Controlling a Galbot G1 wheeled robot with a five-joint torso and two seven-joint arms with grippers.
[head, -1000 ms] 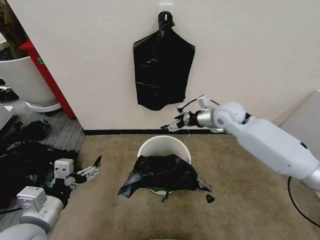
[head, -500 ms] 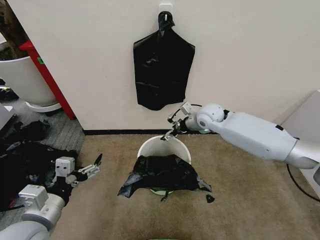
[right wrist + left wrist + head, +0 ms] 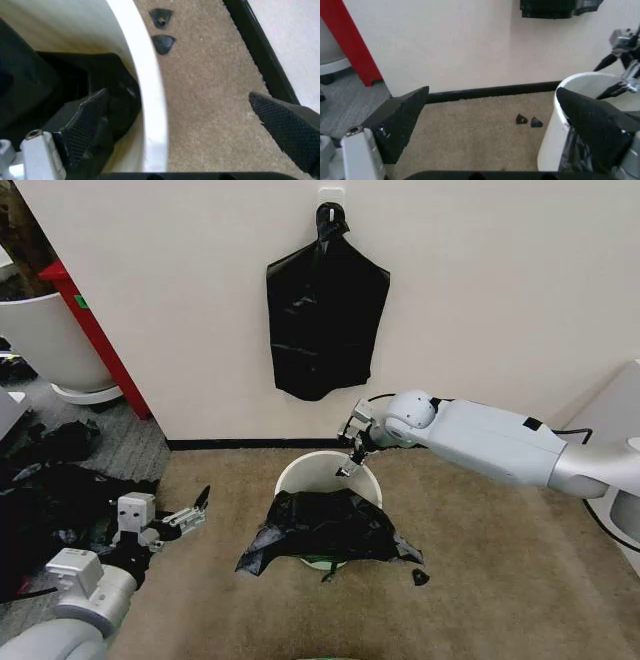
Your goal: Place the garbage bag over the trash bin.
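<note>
Cream wall (image 3: 480,290), black baseboard (image 3: 225,445), tan carpet (image 3: 500,580), red post (image 3: 95,335).

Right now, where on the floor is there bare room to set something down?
Bare carpet lies right of the trash bin, under the right gripper's arm. Left is crowded: the left gripper and black heaps. The garbage bag covers the bin's front.

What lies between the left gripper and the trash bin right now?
Bare brown carpet. The head view shows nothing lying between the open left gripper and the trash bin, whose near side wears the garbage bag.
</note>
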